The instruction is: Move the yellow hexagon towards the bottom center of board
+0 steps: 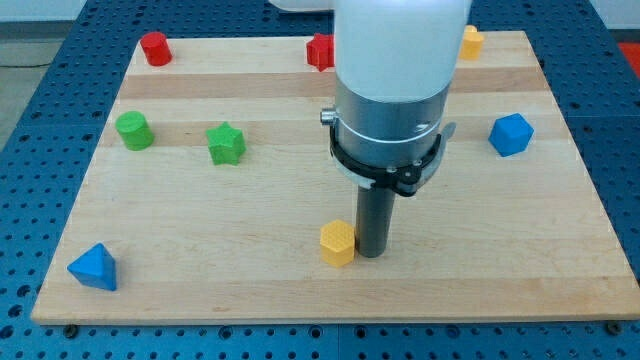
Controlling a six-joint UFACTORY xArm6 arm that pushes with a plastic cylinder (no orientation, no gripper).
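Blue perforated metal surrounds a pale wooden board [200, 290], its planks showing soft grain and a darker strip near the view's top. I carry no jaws at all, only a straight dark rod hanging from a white and grey cylinder, so there is nothing to spread or press together. My tip [371, 254] rests on the wood just to the view's right of the yellow hexagon [338, 242], touching it or very nearly so.

That hexagon already sits close to the bottom centre of the board, so I judge little travel is left. From this side a push would send it towards the view's left, not down. To do it well, I would come round to the block's upper side and press squarely on a flat face, slowly, so it slides without spinning off my rod.

All the blocks look like smooth matte plastic with crisp edges. A green cylinder [133, 130] and a green star [226, 143] sit at the left, a blue pyramid-like block [93, 268] lies near the bottom left corner, and a faceted blue block [510, 134] is at the right. A red cylinder [154, 48], a partly hidden red block [320, 51] and another yellow block [471, 42] line the top edge, well apart from my work.
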